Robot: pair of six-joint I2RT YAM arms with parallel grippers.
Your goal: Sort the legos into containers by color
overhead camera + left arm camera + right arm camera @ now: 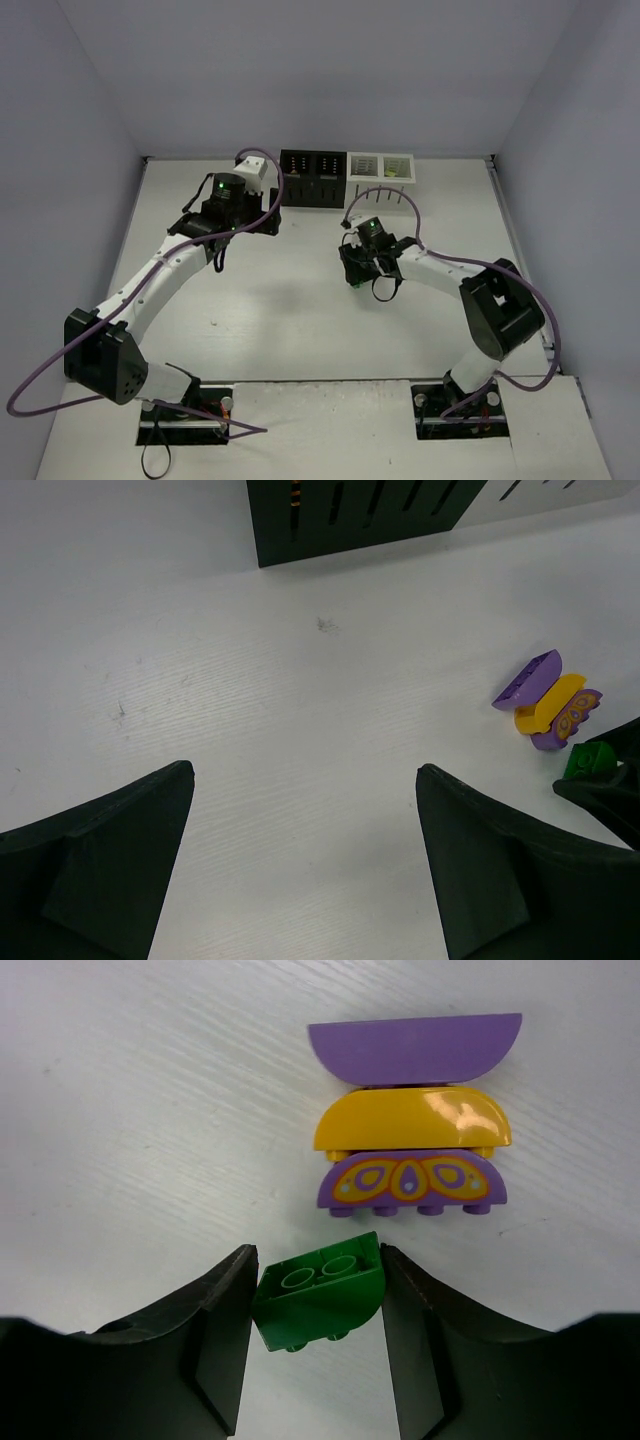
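In the right wrist view a dark green lego [320, 1295] lies tilted on the table with my right gripper [318, 1260] shut on it, a finger against each side. Just beyond it lie three joined legos: a purple half-round [415, 1048], an orange-yellow one [412, 1120] and a patterned purple one [412, 1180]. My left gripper [305, 772] hangs wide open over bare table, left of that cluster [548, 700]. The containers stand in a row at the back, two black [313, 177] and two white [380, 170].
White walls close off the table at the back and both sides. A corner of a black bin [350, 515] shows ahead of my left gripper. The right arm's purple cable [385, 195] loops just in front of the white bins.
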